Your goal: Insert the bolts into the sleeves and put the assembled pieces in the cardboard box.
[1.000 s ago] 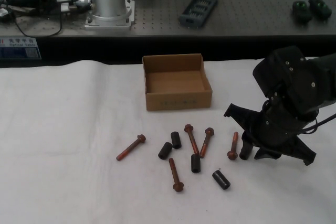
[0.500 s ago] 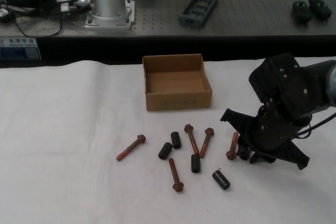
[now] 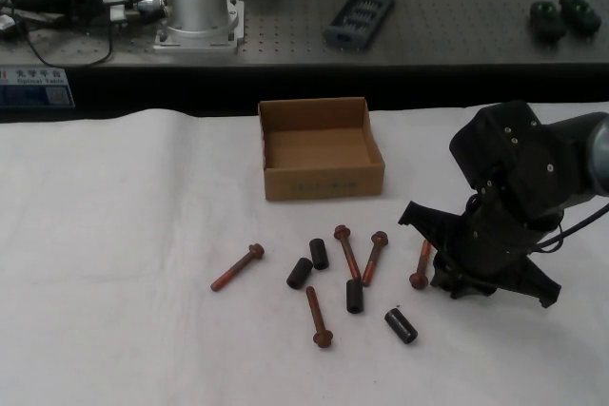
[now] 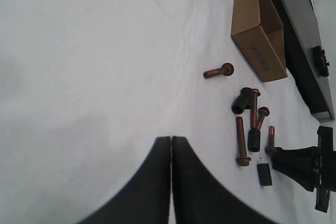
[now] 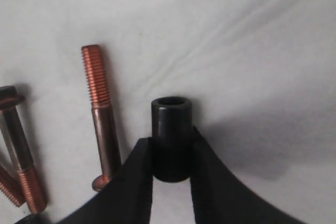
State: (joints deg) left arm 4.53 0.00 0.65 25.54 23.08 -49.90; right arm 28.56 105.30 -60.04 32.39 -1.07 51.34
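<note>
From the right wrist a black sleeve [image 5: 172,129] is seen gripped in the right claw [image 5: 172,148] beside a copper bolt [image 5: 102,114]; from above the cardboard box [image 3: 324,183] is seen well apart across open surface [image 3: 114,235]; the left claw [image 4: 171,142] is closed, empty

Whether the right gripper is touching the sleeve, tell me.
Touching. The right wrist view shows the right gripper with its jaws pressed against both sides of the black sleeve, with no gap.

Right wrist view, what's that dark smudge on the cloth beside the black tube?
Right wrist view: a soft shadow, cast on the white cloth by the sleeve and the fingers gripping it. Left wrist view: a fainter grey patch dims the cloth.
</note>
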